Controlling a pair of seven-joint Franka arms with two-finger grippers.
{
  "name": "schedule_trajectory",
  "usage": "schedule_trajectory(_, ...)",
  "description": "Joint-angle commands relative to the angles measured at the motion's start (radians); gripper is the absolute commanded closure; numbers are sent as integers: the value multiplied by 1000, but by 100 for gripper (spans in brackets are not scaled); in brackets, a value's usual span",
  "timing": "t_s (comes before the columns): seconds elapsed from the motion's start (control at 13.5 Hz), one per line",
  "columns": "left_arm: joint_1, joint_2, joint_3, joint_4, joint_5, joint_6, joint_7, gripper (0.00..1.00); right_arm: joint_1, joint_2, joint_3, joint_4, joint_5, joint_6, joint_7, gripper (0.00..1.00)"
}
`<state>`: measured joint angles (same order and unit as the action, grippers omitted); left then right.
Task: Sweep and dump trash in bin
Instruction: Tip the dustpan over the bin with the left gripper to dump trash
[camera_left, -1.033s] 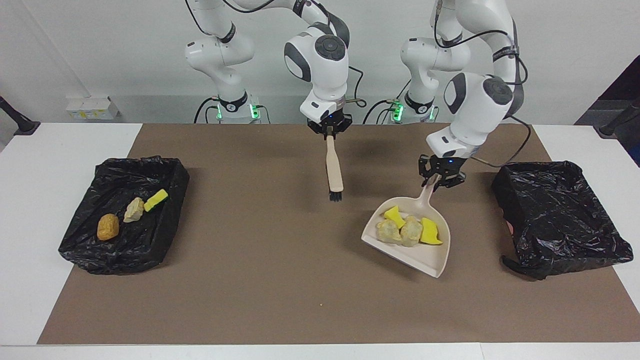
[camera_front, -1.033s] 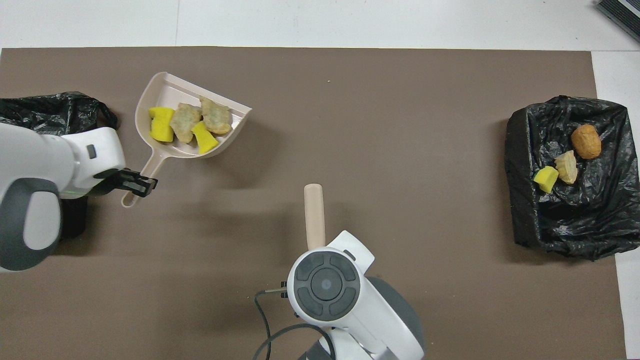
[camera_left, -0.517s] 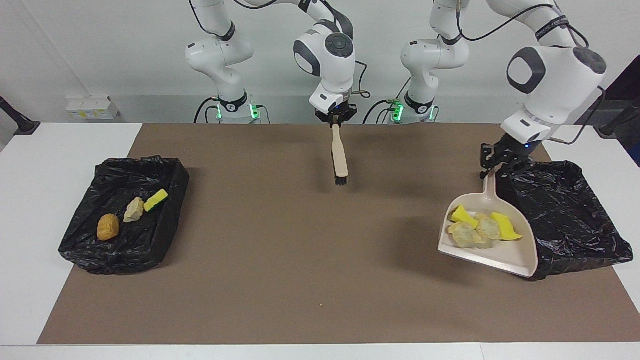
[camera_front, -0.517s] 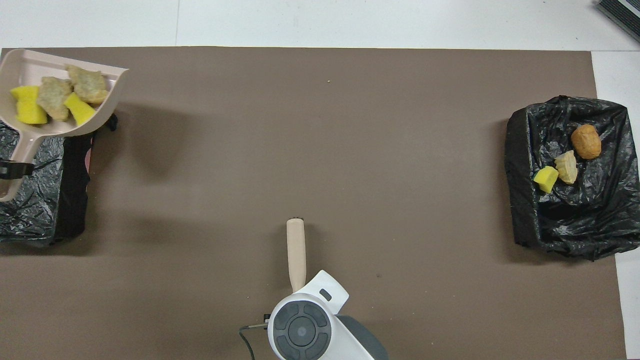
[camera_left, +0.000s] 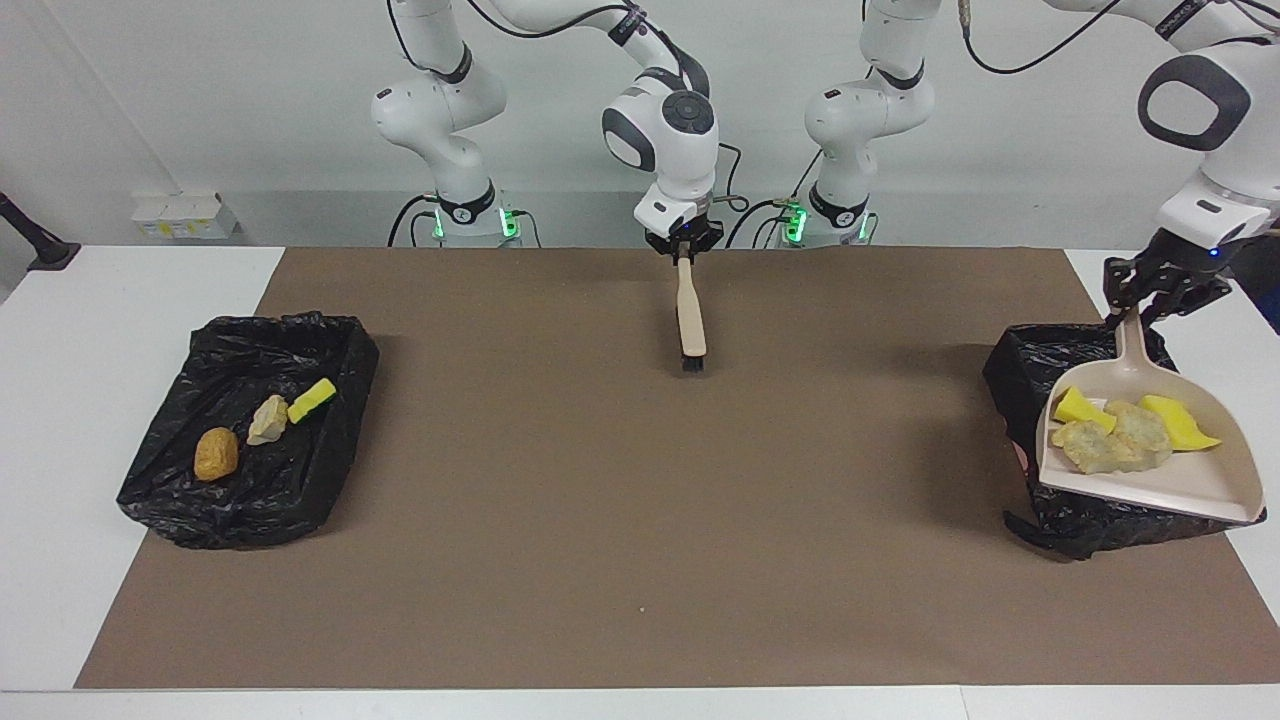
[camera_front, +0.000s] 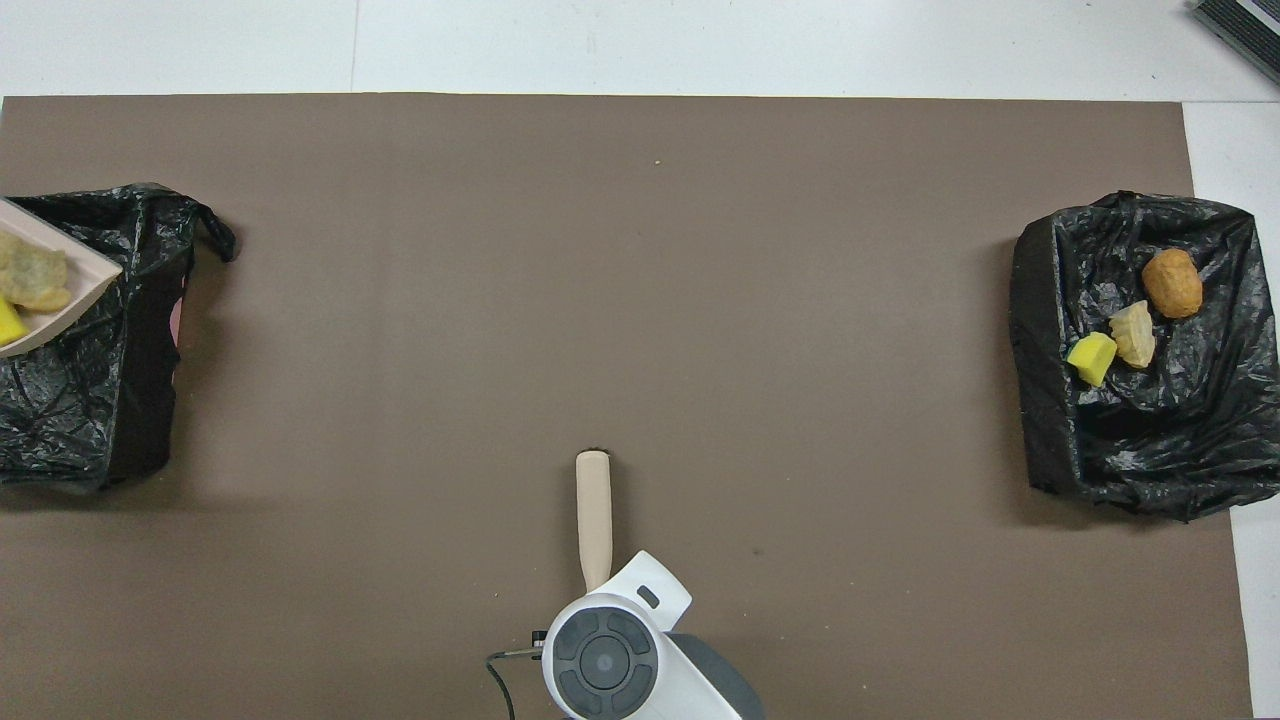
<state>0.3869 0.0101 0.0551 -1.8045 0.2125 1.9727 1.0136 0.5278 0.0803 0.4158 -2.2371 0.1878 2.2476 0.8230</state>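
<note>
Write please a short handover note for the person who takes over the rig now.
Left hand: shut on the dustpan handle, up over the bin at the left arm's end.
Right hand: shut on the brush, waiting mid-table.
Done: three scraps lie in the other bin.
Left: four scraps are in the pan, not yet tipped out.

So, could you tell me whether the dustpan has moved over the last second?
Yes: the dustpan has travelled from mid-mat to above the black bin at the left arm's end.
</note>
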Motion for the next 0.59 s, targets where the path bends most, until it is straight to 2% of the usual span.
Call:
schedule_trajectory(0.0,6,19,-15,30,160,23,72,100,-6,2,3,-15,24,24,12,100)
schedule_trajectory(0.15,6,19,-15,30,236,18,82,100,-12,10,3,-3,22,23,-5,90)
schedule_trajectory(0.3,-5,18,-17,27,362,28,132,100,-18,24,1,19,22,14,-1,70)
schedule_trajectory(0.44,-16,19,-17,27,450,34,146,100,-20,29,0,27,22,13,-2,69)
schedule_trajectory(0.52,-28,19,-17,27,493,23,146,100,-20,29,0,30,21,13,-4,62)
